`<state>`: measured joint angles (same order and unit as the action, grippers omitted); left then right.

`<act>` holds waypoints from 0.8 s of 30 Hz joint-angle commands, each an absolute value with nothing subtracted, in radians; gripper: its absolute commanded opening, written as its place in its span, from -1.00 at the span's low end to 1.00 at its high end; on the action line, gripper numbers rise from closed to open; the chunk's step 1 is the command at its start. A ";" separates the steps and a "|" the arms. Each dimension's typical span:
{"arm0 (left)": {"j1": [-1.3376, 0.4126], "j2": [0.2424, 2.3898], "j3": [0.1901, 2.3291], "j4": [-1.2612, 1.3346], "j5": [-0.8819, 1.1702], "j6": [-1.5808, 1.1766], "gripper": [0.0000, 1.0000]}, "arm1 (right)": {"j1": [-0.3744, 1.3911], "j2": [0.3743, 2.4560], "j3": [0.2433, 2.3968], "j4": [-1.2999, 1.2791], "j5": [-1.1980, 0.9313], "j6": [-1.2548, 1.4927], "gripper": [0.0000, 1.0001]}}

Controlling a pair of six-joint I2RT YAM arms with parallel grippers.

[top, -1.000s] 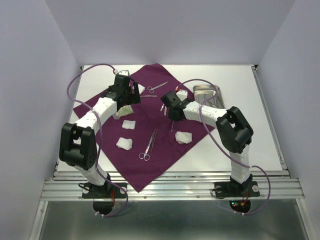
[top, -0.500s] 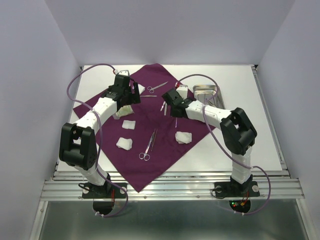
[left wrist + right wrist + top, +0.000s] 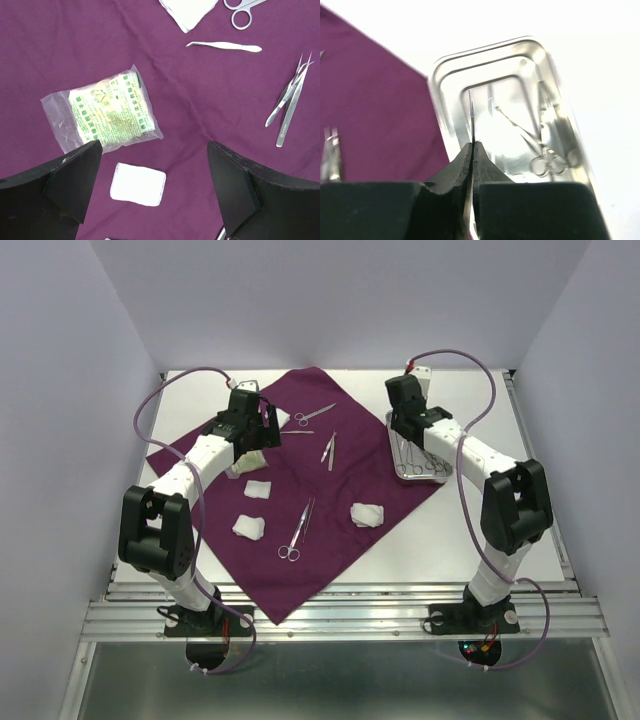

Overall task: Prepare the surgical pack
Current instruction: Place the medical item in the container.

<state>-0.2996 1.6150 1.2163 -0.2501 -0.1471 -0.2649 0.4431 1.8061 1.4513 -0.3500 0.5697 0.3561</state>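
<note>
Inside tray [image 3: 441, 95]: scissors [image 3: 540, 159]; right fingers [image 3: 451, 176] pinch thin instrument [image 3: 471, 119].

Bright, even light falls from above in the top view. The white tabletop [image 3: 420, 540] nearly washes out, and the arms cast only faint, soft shadows on the large deep-purple cloth wrap [image 3: 330, 530]. The left wrist view is crisp across the cloth, with a mild sheen on a clear plastic packet with green print [image 3: 107, 115]. The black fingers [image 3: 70, 180] of the left gripper [image 3: 154, 150] look soft at the bottom edge. In the right wrist view the table is blown out to pure white and the small rectangular steel tray [image 3: 438, 100] glares with smeared reflections. The right gripper [image 3: 472, 147], close to the lens, is blurred around the thin silver instrument [image 3: 471, 110] it pinches.
</note>
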 commanded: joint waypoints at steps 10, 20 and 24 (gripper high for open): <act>-0.304 1.595 1.200 -0.219 -0.161 -0.252 0.97 | 0.391 1.871 1.391 -0.272 0.563 0.213 -0.87; -0.304 1.594 1.206 -0.221 -0.160 -0.256 0.97 | 0.391 1.836 1.356 -0.267 0.552 0.213 -0.14; -0.304 1.582 1.204 -0.219 -0.155 -0.256 0.98 | 0.391 1.790 1.376 -0.284 0.519 0.222 -0.14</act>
<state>-0.2996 1.6150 1.2060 -0.2436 -0.1474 -0.2630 0.3874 1.8786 1.3529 -0.3199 0.5369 0.2195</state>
